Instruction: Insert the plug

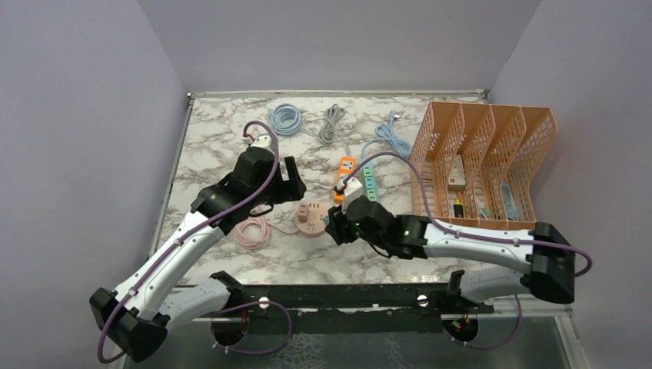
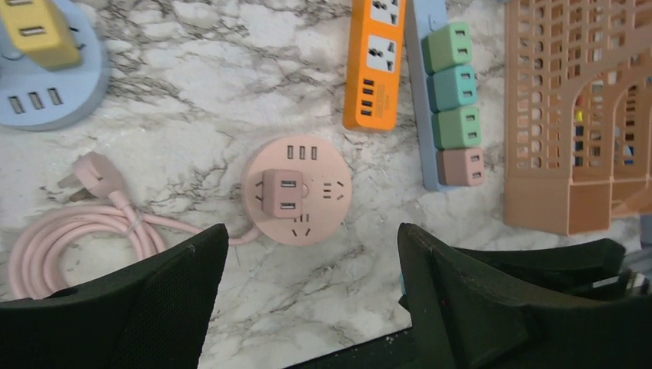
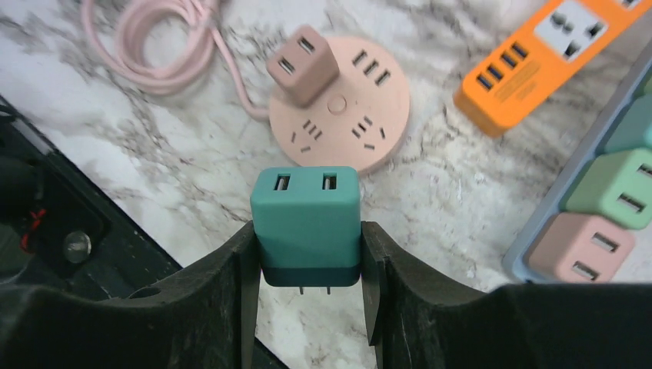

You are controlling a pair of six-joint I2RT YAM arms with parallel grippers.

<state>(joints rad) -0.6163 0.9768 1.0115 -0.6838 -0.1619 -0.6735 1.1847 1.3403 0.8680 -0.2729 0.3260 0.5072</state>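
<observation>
Near the worktop's near edge, midway between left and right edges: my right end effector [image 3: 307,240] is clenched on the teal cube-shaped plug adapter [image 3: 306,206], one finger on each side face.
Teal plug: held off the white-and-grey marble worktop [image 2: 192,92], its two USB slots facing up and its two metal prongs pointing down; it sits just beside the round pink socket disc [image 3: 361,134], apart from it.
Pink socket disc: lies flat, with a pink cube adapter [image 2: 281,192] already seated in it toward the left edge side; other socket openings on it are bare.
Left end effector [image 2: 311,234]: released and holding nothing, fingers spread wide above the disc.
Pink coiled cable [image 2: 77,231]: lies toward the left edge, its lead running to the disc.
Orange power strip [image 2: 374,69]: lies beyond the disc, toward the far edge.
Blue-grey strip [image 2: 417,115]: just beside the orange one, carrying green, teal and pink cubes.
Peach plastic file rack [image 1: 480,165]: stands along the right edge.
</observation>
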